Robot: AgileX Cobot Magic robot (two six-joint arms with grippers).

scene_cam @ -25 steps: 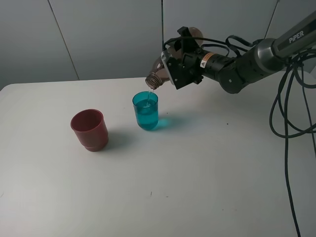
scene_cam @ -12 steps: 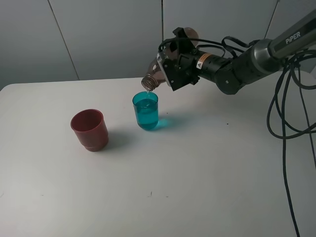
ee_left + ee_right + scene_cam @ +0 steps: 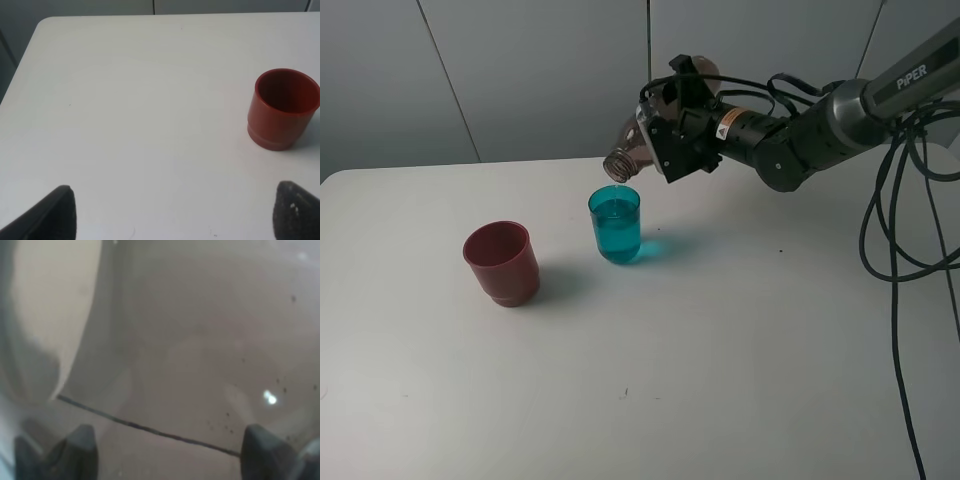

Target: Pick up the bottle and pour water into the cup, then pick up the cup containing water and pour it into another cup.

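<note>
The right hand [image 3: 667, 138] grips the bottle [image 3: 628, 153] tilted neck-down, its long axis slanting down toward the blue cup [image 3: 615, 226], which stands on the worktop [image 3: 770, 350] just below the open mouth, nearly full.

Right gripper [image 3: 665, 135] has shifted slightly left, taking the bottle [image 3: 625, 156] with it. The bottle is tipping back toward level, its neck rising away from the cup [image 3: 615, 226]. The thin stream seen a second ago is no longer showing.
</note>
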